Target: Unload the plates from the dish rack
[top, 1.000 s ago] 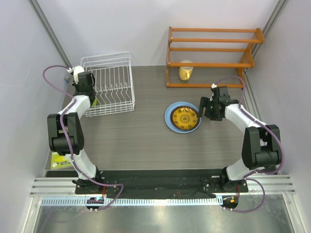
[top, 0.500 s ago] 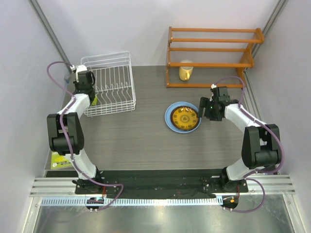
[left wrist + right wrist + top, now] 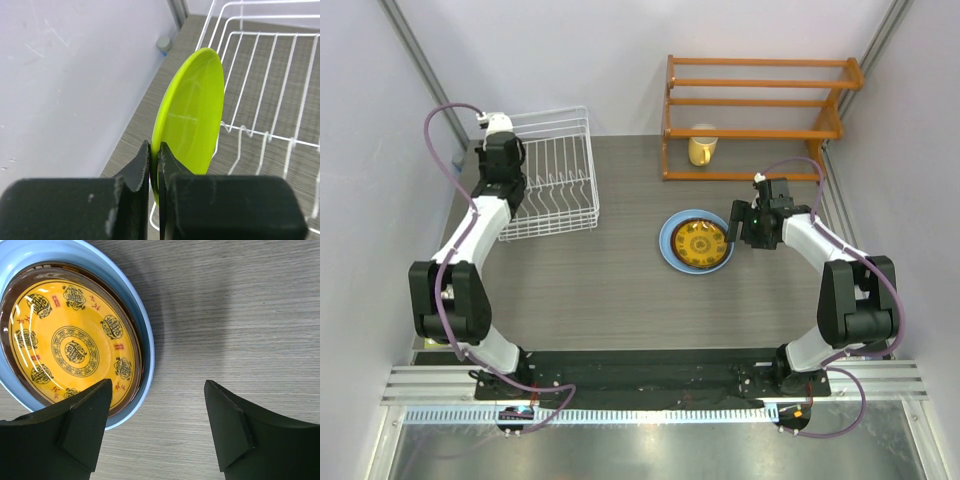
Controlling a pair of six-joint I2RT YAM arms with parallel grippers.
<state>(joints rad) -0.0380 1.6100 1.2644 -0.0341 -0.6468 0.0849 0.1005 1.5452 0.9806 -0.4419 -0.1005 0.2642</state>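
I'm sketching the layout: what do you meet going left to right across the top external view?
White dish rack → light blue plate holding the amber-yellow plate → right claw.

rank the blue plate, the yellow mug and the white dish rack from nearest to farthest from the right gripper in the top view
1. light blue plate: just to the left of the right gripper, with smaller plates stacked on it.
2. yellow mug: toward the back, at the orange shelf.
3. dish rack: far across, at the back left.
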